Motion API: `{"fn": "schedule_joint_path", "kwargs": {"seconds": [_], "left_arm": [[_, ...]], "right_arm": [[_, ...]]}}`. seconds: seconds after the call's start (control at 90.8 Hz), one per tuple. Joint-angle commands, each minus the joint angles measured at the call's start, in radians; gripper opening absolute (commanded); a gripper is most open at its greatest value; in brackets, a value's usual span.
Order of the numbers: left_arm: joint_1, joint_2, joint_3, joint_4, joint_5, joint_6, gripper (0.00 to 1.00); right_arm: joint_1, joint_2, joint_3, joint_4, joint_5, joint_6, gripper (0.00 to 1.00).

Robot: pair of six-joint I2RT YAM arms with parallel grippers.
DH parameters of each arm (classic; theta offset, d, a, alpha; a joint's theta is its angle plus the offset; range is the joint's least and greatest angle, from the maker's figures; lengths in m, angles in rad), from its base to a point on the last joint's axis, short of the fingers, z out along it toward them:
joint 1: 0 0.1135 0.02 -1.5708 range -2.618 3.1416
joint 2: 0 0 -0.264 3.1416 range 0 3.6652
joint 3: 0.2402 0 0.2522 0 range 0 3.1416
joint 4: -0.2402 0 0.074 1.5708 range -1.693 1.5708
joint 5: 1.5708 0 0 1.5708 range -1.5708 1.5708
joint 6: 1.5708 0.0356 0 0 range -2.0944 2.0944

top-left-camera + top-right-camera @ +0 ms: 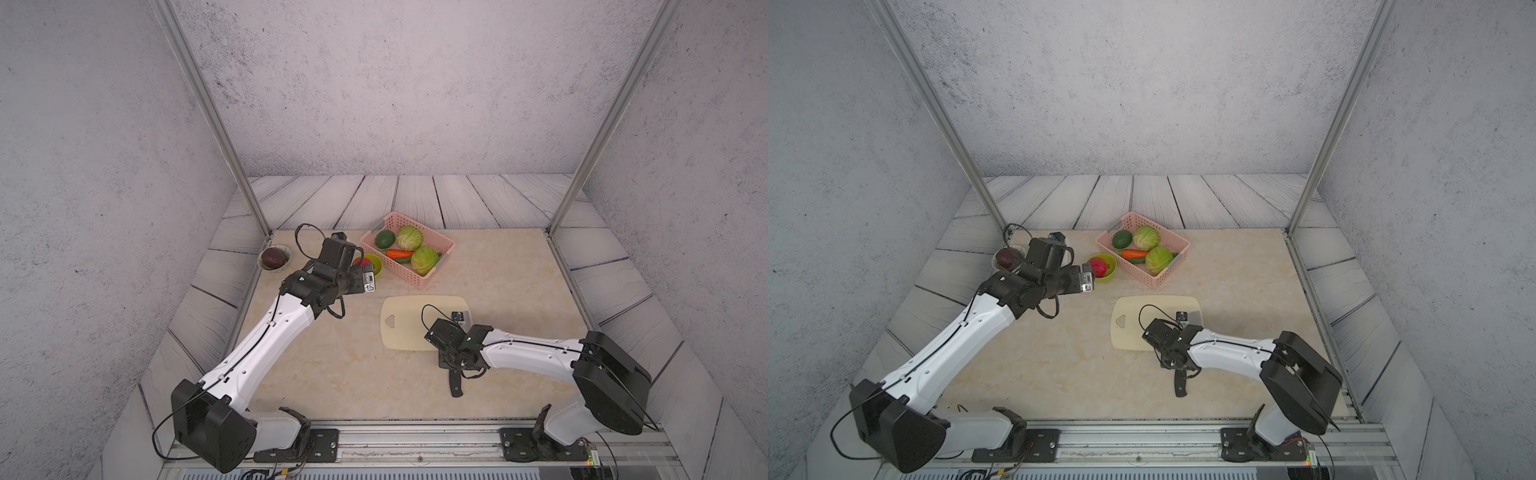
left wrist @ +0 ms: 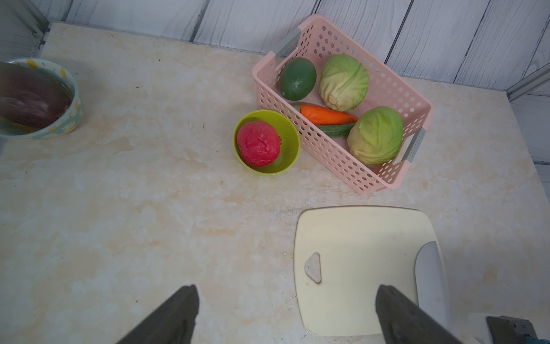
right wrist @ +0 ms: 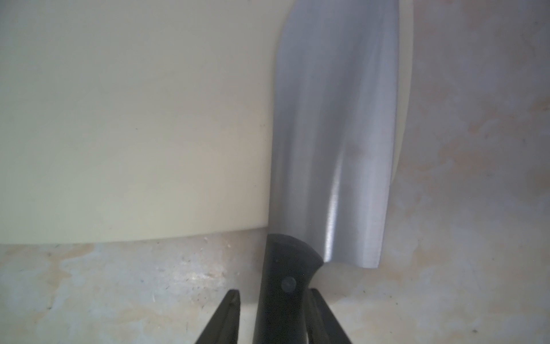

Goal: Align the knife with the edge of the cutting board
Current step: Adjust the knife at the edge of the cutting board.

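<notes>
- Pink basket [image 2: 327, 155]: two cabbages [image 2: 344, 82], green fruit [image 2: 297, 78], carrot [image 2: 327, 114], cucumber [image 2: 334, 130].
- Green bowl [image 2: 290, 131]: red fruit [image 2: 258, 143]; patterned bowl [image 2: 71, 116]: dark fruit [image 2: 29, 101].
- Knife [image 3: 333, 134] blade along cutting board [image 3: 119, 119] edge, handle [image 3: 285, 262] over desk [image 2: 148, 208].
- Right hand [image 3: 272, 293] loosely straddles handle; left hand [image 2: 287, 290] spread.

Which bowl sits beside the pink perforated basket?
The lime-green bowl holding a red fruit; the pale patterned bowl with dark contents stands far off.

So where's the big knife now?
In the right wrist view the knife lies flat on the cutting board, along its edge on the robot's right; its black handle pokes off the near edge, between the fingers of the right gripper.
</notes>
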Motion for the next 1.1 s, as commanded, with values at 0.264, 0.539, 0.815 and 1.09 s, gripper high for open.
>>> {"fn": "schedule_joint_path", "kwargs": {"seconds": [0.264, 0.539, 0.815, 1.09], "left_arm": [[-0.003, -0.015, 0.005, -0.004, -0.011, -0.004, 0.98], [-0.003, -0.015, 0.006, -0.004, -0.013, -0.003, 0.98], [-0.003, -0.015, 0.007, -0.006, -0.019, -0.002, 0.98], [-0.003, -0.014, 0.006, -0.007, -0.025, -0.001, 0.98]], "right_arm": [[-0.002, -0.061, -0.061, -0.034, -0.08, -0.008, 0.55], [0.02, -0.07, -0.095, 0.001, -0.141, 0.012, 0.57], [0.05, -0.058, -0.107, 0.02, -0.151, 0.03, 0.5], [0.052, -0.045, -0.11, 0.001, -0.111, 0.029, 0.36]]}}
